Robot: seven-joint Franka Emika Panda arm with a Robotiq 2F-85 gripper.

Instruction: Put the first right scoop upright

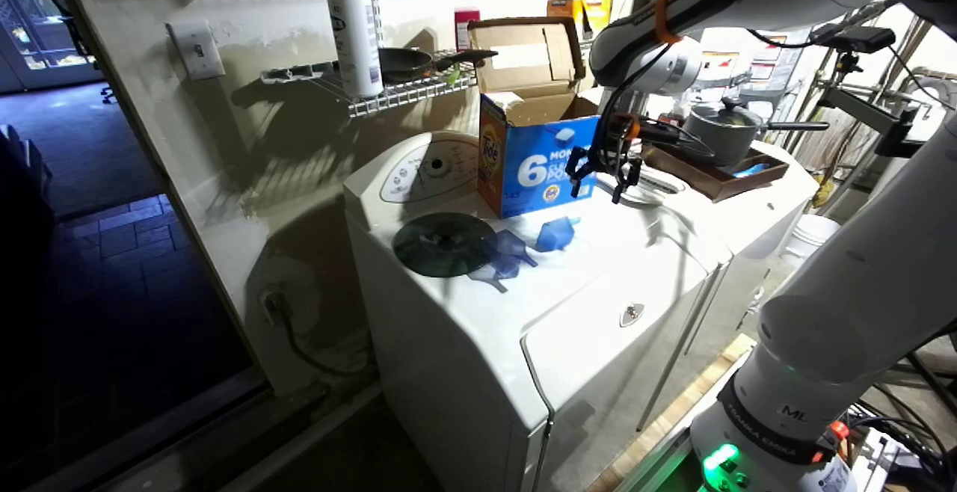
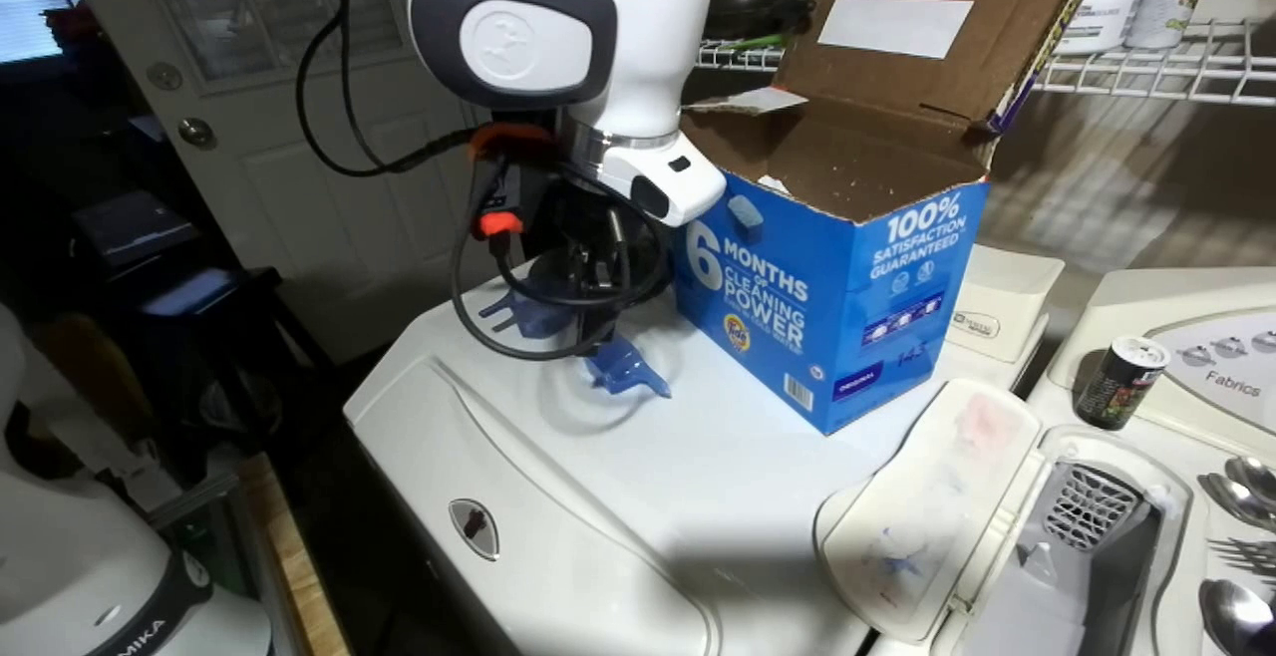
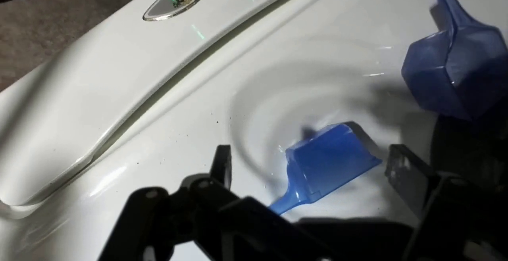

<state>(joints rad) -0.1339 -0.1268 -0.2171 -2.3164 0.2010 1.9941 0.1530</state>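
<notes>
A blue scoop [image 1: 555,235] lies tipped on its side on the white washer top [image 1: 576,286], in front of the box. It also shows in an exterior view [image 2: 626,367] and in the wrist view [image 3: 333,162], its handle toward the left finger. My gripper [image 1: 598,182] is open and empty above the washer top. In the wrist view the scoop lies between the spread fingertips [image 3: 311,164], apart from both. More purple-blue scoop shapes [image 1: 511,245] lie beside the dark disc; one shows at the wrist view's upper right [image 3: 456,70]. Their exact number is unclear.
The open blue box [image 1: 534,170] marked "6" stands close behind the scoop. A dark green disc [image 1: 441,244] lies at the washer's end. A pot [image 1: 721,133] sits in a brown tray [image 1: 718,185]. A raised lid [image 2: 937,506] and a can [image 2: 1121,382] are farther along.
</notes>
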